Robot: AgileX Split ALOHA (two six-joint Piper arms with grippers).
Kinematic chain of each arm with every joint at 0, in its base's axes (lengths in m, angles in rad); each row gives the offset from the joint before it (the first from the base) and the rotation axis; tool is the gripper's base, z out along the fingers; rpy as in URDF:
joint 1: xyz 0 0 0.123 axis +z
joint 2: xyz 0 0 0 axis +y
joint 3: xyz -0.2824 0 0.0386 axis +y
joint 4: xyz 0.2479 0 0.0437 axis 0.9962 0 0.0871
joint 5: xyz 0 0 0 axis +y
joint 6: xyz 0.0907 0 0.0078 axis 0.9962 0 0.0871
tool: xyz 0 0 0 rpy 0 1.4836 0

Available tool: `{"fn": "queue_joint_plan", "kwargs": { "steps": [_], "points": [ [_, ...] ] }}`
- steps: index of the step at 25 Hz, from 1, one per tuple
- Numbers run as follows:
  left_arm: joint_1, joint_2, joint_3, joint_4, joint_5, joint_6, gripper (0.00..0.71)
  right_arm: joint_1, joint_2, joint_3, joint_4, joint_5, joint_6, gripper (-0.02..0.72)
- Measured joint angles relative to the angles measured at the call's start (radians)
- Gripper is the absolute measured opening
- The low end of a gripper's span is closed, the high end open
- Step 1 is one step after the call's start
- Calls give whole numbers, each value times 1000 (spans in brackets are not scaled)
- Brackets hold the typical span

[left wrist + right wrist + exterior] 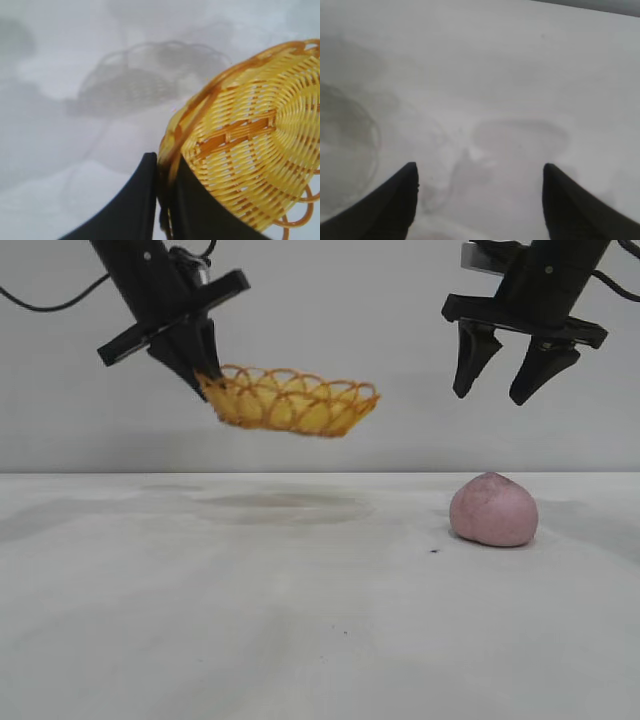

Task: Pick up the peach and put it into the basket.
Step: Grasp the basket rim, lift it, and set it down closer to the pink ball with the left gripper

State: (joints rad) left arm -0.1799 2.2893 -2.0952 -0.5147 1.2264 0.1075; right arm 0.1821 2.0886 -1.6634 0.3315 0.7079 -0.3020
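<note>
At upper left of the exterior view, the left end effector hangs above the bench, its fingers pressed together on the rim of the basket. The basket is clear of the bench, held only at its left end, and extends to the right with a slight tilt. In the left wrist view the two dark fingers pinch the looped rim of the basket, whose woven yellow inside faces the camera; its shadow lies on the pale surface below. At upper right, the right end effector hovers with its two fingers spread apart and pointing downward, gripping nothing. The right wrist view shows the same spread fingers over bare bench. The peach, a dull pink rounded lump, rests on the bench at right, below the right end effector and apart from it, and well to the right of the basket.
</note>
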Motion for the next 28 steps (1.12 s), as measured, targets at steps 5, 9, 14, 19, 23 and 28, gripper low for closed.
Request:
{"fn": "queue_joint_plan", "kwargs": {
  "steps": [5,9,14,19,23,28],
  "points": [
    [0,-93,216,-46,-3,14,0,0,0,0,0,0,0,454],
    [0,-151,375,-159,-93,33,0,0,0,0,0,0,0,454],
    [-40,-185,547,-242,-253,82,0,0,0,0,0,-4,0,454],
    [-65,-188,625,-289,-386,111,0,0,0,0,0,-5,0,454],
    [-67,-188,625,-289,-422,118,0,0,0,0,0,-6,0,454],
    [-67,-188,636,-271,-413,116,0,0,0,0,0,-6,0,454]
  ]
}}
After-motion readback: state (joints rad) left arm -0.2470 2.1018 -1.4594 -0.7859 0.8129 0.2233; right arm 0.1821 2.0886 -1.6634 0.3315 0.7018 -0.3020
